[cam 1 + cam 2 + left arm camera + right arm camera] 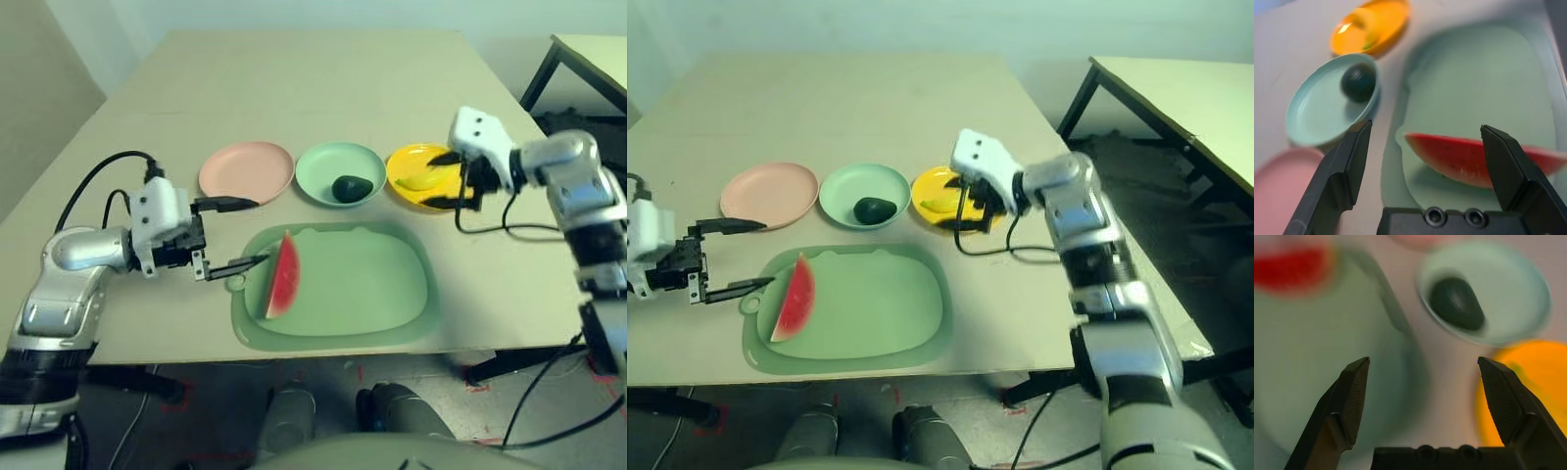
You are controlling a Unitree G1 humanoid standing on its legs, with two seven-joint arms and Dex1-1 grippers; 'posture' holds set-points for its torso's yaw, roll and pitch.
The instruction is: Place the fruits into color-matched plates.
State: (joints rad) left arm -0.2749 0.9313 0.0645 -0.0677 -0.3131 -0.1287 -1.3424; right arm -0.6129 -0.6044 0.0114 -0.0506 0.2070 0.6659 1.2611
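Note:
The watermelon wedge [283, 277] lies on its side at the left of the large green mat [362, 294]. My left gripper [261, 232] is open just left of it, one finger tip near the rind, the other by the pink plate [246, 171], which holds nothing. The avocado [352, 188] sits in the mint green plate [323, 166]. The banana [416, 183] lies in the yellow plate [407, 162]. My right gripper [443, 180] hangs open over that plate's right side, nothing between its fingers. In the left wrist view the watermelon [1469, 159] lies just past the open fingers.
The three plates stand in a row behind the mat. A black-legged second table [1176, 98] stands at the right, past the table's edge. Cables trail from both wrists over the tabletop.

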